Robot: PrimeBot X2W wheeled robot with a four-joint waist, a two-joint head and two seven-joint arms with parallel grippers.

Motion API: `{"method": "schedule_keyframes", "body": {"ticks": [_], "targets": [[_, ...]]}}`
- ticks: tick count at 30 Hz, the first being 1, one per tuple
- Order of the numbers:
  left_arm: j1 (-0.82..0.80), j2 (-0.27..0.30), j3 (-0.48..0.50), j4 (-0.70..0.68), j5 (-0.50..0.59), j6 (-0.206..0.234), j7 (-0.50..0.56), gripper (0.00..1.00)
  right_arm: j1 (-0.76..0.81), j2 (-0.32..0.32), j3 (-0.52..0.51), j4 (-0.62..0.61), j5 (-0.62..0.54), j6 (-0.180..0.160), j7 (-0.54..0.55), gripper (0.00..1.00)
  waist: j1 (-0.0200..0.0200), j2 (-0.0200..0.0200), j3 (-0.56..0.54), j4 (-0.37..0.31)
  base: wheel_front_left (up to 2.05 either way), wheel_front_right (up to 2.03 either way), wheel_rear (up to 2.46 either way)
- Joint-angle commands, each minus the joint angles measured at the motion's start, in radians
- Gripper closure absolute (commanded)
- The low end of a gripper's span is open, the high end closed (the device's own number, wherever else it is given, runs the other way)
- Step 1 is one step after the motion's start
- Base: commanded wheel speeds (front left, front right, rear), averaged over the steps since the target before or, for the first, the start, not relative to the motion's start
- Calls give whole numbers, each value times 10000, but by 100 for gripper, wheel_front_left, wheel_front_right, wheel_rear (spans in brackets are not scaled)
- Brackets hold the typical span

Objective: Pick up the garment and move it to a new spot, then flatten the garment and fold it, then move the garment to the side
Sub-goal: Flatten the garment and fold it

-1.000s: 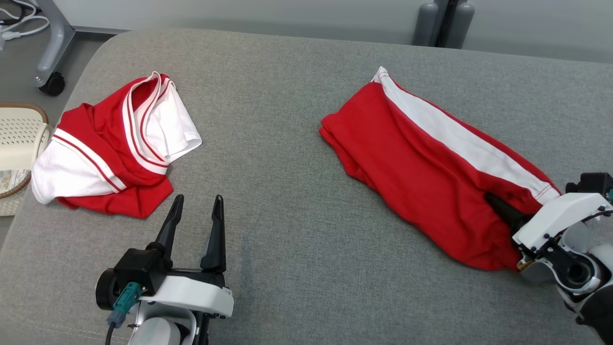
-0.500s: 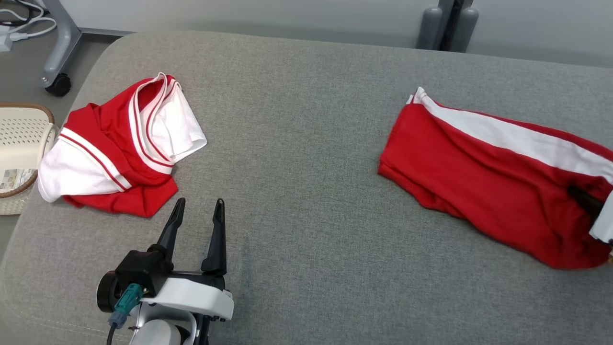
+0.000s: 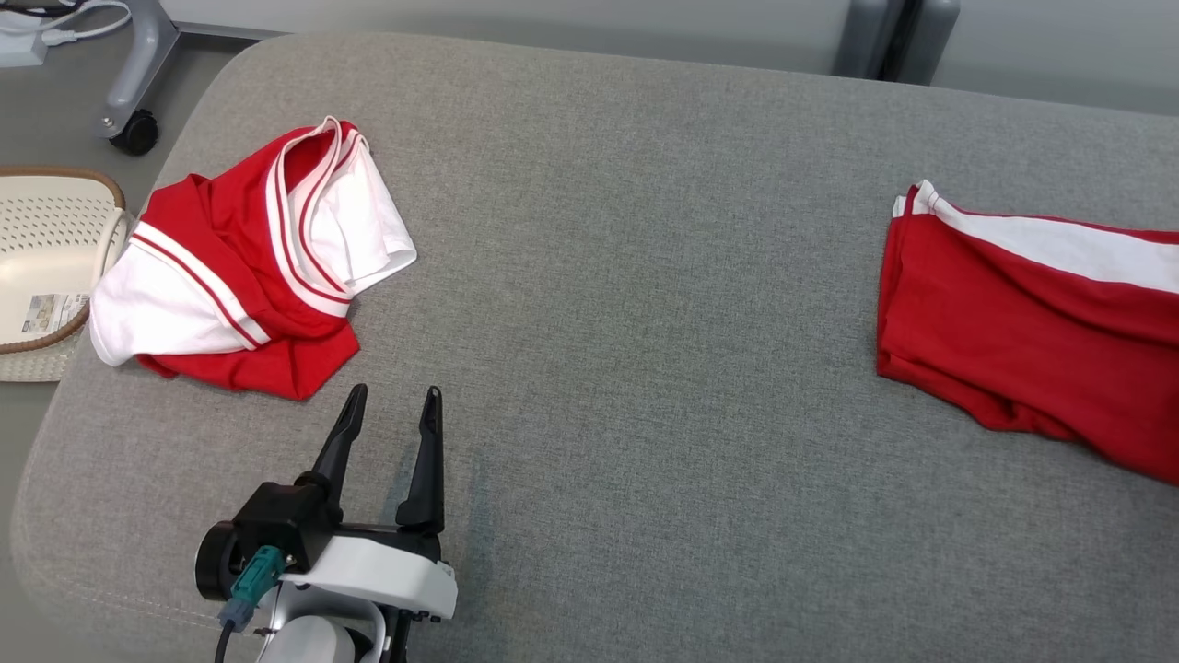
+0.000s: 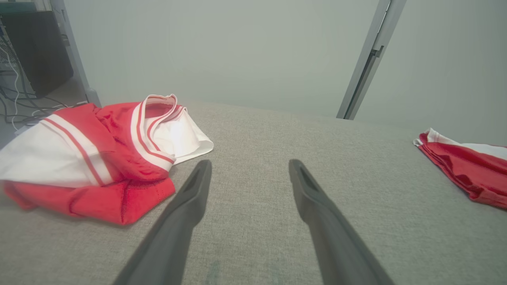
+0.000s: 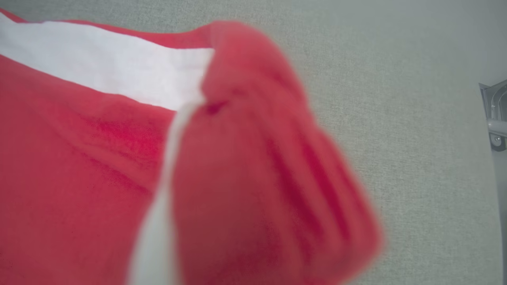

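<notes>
Garments: two. One crumpled red-and-white garment (image 3: 239, 267) and one folded red garment with a white stripe (image 3: 1013, 313).
Padded surfaces: one grey padded surface (image 3: 626, 276), carrying both garments.
Grippers: one, the left gripper (image 3: 394, 393), with two long dark fingers (image 3: 426, 460).
Baskets: one cream perforated basket (image 3: 64, 171) with a brown rim.
Caster wheels: one black caster wheel (image 3: 135, 136).
Posts: two rounded grey posts (image 3: 861, 37), side by side at the far edge.

Grey fabric-covered counter (image 3: 626, 276), crumpled red-and-white garment (image 3: 239, 276) at 10 o'clock, folded red garment (image 3: 1032, 341) with white stripe at 3 o'clock, well apart.
</notes>
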Motion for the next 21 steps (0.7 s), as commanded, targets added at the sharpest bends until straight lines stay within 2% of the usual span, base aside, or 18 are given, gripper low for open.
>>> {"method": "schedule_keyframes", "body": {"ticks": [1,9,21], "targets": [[-102,34,17,21,-15,-1,-21,0,-79,75,33,89,-46,0,-64,100,0,0,21,13,0,0,0],[-154,35,-79,73,-82,85,-21,0,-858,1039,89,1266,-102,0,74,100,0,0,39,1,0,0,0],[99,35,-259,238,-365,182,-21,0,-2033,2643,22,2928,-171,0,720,100,0,0,-557,-121,0,0,0]]}}
